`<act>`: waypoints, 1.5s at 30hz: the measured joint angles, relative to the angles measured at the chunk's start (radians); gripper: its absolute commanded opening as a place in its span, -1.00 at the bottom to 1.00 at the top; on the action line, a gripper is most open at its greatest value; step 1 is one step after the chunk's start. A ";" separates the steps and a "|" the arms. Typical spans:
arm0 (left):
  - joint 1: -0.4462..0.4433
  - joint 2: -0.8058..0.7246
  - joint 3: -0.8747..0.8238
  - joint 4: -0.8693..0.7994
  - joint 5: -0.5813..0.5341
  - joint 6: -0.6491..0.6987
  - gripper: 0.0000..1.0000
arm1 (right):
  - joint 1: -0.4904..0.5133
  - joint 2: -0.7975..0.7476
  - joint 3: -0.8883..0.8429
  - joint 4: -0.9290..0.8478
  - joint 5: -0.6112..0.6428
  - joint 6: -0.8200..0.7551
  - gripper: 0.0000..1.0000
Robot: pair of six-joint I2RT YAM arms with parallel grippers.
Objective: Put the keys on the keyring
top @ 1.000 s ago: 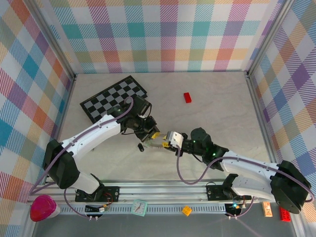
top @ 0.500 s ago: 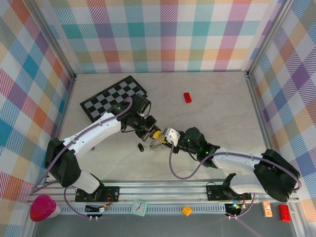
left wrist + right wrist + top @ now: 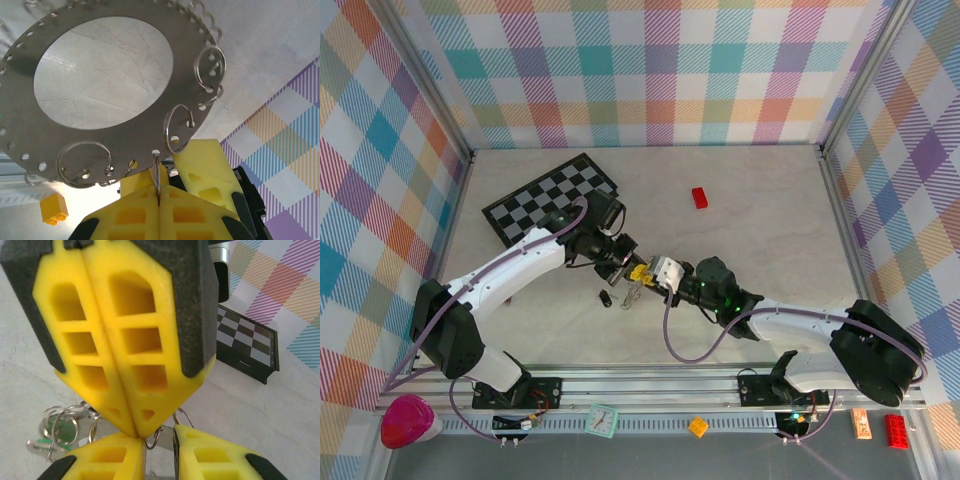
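From left wrist: left gripper (image 3: 158, 200) pinched shut on small split ring of keyring (image 3: 125, 142) (lower rim). From right wrist: green key (image 3: 61, 432) among small rings; right gripper (image 3: 159, 460) narrowly parted, hold unclear. Overhead: black key (image 3: 605, 298) on table (image 3: 760, 220), open room around.

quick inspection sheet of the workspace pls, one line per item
surface: pale table, no spills seen
job's things: keyring gripped through a split ring at its rim, small split rings through its holes; green key with small rings beside it; black key lying on the table
clutter: chessboard, red block
grippers: left gripper shut on a split ring of the keyring; right gripper jaws slightly apart at a split ring, grip unclear
cables: purple cable looped along the right arm
surroundings: plaid walls; clock and yellow brick on the front rail
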 measured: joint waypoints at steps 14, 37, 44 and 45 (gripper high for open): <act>0.021 -0.036 -0.014 0.021 -0.080 0.020 0.28 | 0.000 0.002 0.000 -0.013 -0.023 0.007 -1.00; 0.048 -0.451 -0.484 0.601 -0.111 1.794 -0.23 | -0.063 -0.142 0.263 -0.687 -0.149 -0.090 -1.00; -0.008 -0.378 -0.528 0.701 0.000 2.023 -0.29 | -0.063 -0.118 0.405 -0.890 -0.164 -0.157 -1.00; -0.012 -0.365 -0.537 0.717 0.006 2.037 -0.29 | -0.063 -0.118 0.418 -0.912 -0.164 -0.166 -1.00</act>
